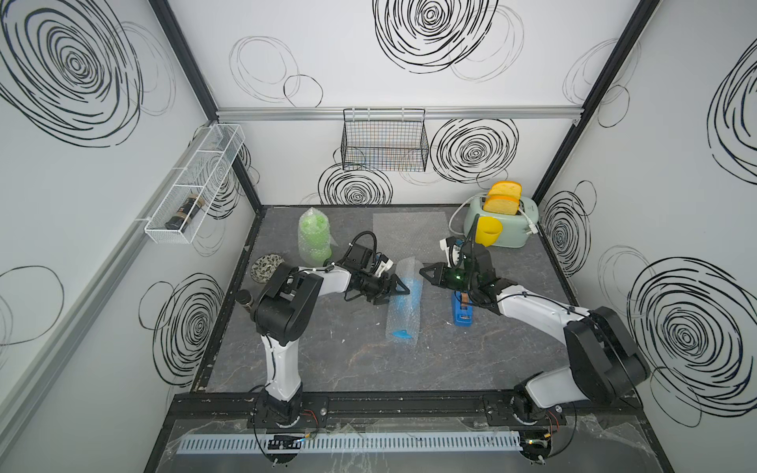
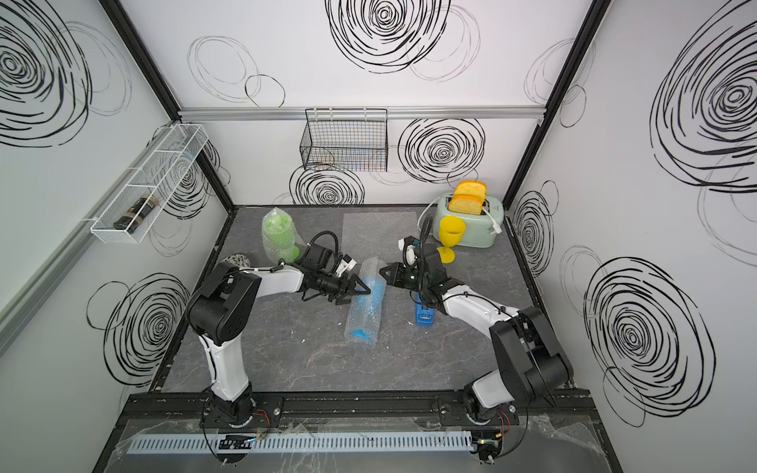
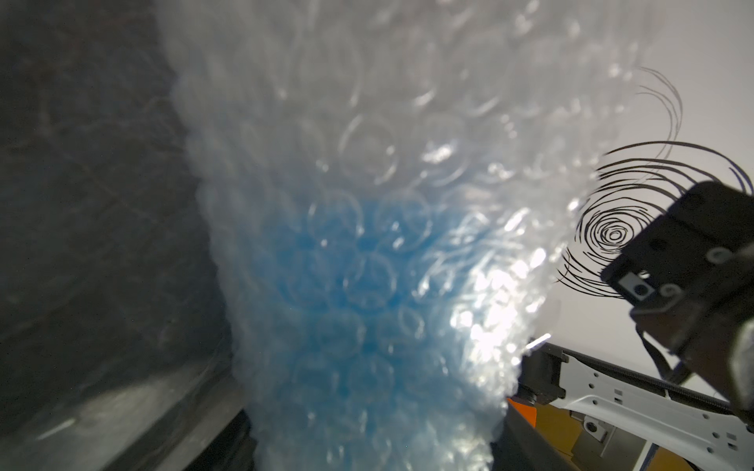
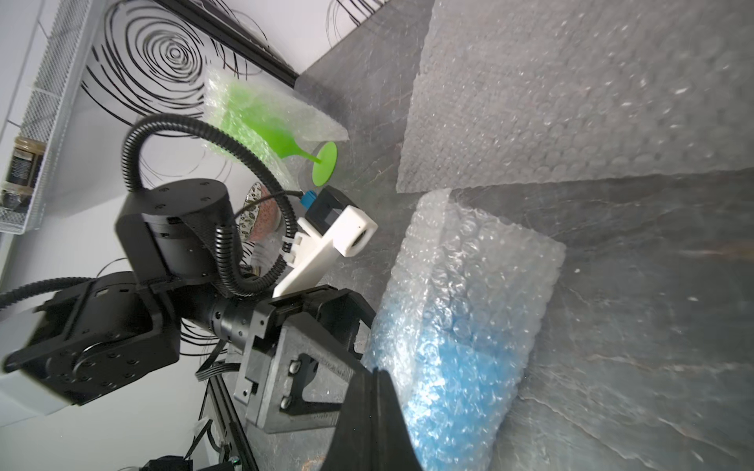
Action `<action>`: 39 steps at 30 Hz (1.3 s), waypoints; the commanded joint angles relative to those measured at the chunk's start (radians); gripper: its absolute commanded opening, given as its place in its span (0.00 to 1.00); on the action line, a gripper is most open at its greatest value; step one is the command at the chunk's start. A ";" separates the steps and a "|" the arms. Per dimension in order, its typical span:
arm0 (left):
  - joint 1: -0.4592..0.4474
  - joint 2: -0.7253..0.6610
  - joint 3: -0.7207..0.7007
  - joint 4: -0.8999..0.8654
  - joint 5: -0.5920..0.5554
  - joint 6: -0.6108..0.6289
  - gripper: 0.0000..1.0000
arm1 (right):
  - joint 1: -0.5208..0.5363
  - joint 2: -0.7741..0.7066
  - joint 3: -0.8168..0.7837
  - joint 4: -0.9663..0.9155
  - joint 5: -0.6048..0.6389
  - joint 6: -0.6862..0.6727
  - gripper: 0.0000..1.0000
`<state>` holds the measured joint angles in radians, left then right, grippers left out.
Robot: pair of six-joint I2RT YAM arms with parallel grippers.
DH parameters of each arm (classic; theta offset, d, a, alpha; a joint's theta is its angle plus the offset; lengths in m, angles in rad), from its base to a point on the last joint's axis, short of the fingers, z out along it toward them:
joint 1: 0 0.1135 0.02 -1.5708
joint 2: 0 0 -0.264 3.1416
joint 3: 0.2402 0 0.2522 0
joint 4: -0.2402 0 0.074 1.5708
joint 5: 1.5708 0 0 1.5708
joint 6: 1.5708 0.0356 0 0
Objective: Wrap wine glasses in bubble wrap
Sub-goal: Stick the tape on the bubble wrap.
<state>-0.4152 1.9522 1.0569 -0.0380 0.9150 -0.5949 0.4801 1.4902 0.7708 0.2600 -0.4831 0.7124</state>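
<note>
A blue wine glass rolled in bubble wrap lies mid-table. My left gripper straddles the roll near its bowl end, jaws wide and pressing on the wrap; in the left wrist view the wrapped blue glass fills the gap. My right gripper is shut with nothing between its pads, its tip just beside the roll. A green glass wrapped in bubble wrap stands at the back left. A bare yellow glass stands by the toaster. A flat bubble wrap sheet lies at the back.
A blue tape dispenser lies under my right forearm. A mint toaster with bread stands back right. A patterned bowl and a small jar sit along the left edge. A black wire basket and a white rack hang on the walls.
</note>
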 commanded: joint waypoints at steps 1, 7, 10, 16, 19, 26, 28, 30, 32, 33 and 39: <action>-0.013 0.037 -0.018 -0.095 -0.148 0.026 0.74 | 0.019 0.057 0.048 -0.025 -0.053 -0.014 0.01; -0.014 0.037 -0.018 -0.095 -0.146 0.026 0.75 | 0.032 0.126 0.071 -0.034 -0.071 -0.023 0.01; -0.015 0.038 -0.019 -0.094 -0.142 0.024 0.75 | 0.026 0.154 0.062 -0.040 -0.059 -0.024 0.01; -0.016 0.034 -0.021 -0.089 -0.136 0.020 0.75 | -0.006 0.207 0.041 -0.016 -0.058 -0.014 0.00; -0.017 0.034 -0.021 -0.090 -0.132 0.020 0.74 | -0.012 0.222 0.043 -0.009 -0.061 -0.010 0.00; -0.016 0.030 -0.025 -0.087 -0.134 0.021 0.75 | -0.037 0.178 0.017 -0.008 -0.068 -0.004 0.01; -0.016 0.024 -0.025 -0.090 -0.136 0.023 0.75 | -0.037 0.145 0.019 -0.011 -0.082 0.003 0.02; -0.015 0.019 -0.026 -0.089 -0.137 0.023 0.75 | -0.032 0.109 0.042 -0.037 -0.102 0.000 0.02; -0.017 0.023 -0.028 -0.087 -0.136 0.021 0.75 | -0.018 0.068 0.055 -0.062 -0.092 -0.010 0.02; -0.017 0.028 -0.028 -0.089 -0.136 0.023 0.75 | -0.010 0.049 0.055 -0.068 -0.082 -0.012 0.03; -0.014 0.023 -0.028 -0.086 -0.135 0.020 0.75 | 0.012 0.067 0.040 -0.062 -0.106 -0.011 0.02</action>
<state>-0.4229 1.9469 1.0584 -0.0399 0.9005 -0.5911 0.4801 1.5375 0.8074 0.2195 -0.5735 0.7120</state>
